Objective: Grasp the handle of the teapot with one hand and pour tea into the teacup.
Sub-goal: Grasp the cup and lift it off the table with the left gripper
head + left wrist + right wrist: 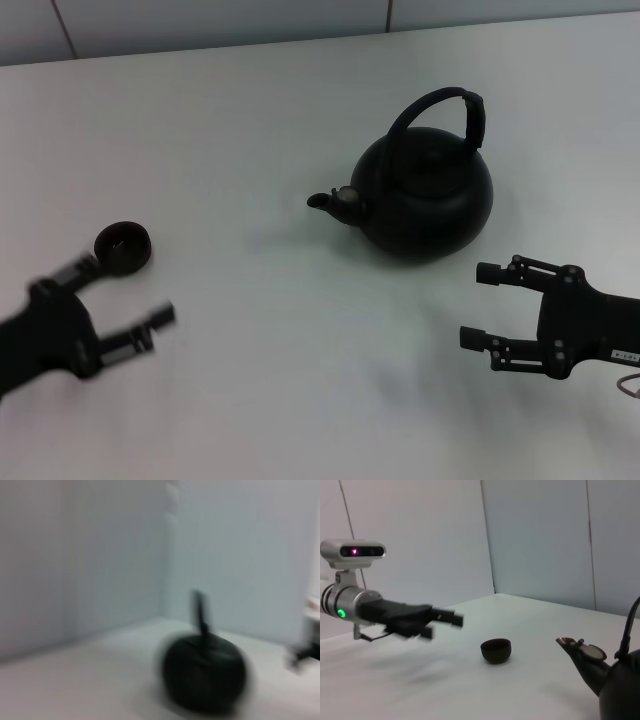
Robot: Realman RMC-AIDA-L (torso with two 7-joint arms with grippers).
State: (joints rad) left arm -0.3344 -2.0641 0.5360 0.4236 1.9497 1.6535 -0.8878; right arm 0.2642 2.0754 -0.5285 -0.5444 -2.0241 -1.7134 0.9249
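One blurred teapot [205,677], handle [201,612] smeared

Left claw [125,298] low at left, fingers spread — right claw [482,305] low at right, agape

I see blurred teapot [205,677] low in left wrist view, round black body sitting on pale table [90,680]. Handle [200,612] stands up from pot's top as thin dark upright strip, seen edge-on. Spout and lid too smeared for me to make out. Pale wall panels [100,555] rise behind table, meeting at vertical corner seam. Small dark shape [305,655] sits at frame edge beside pot, apart from it; I cannot tell what it is.
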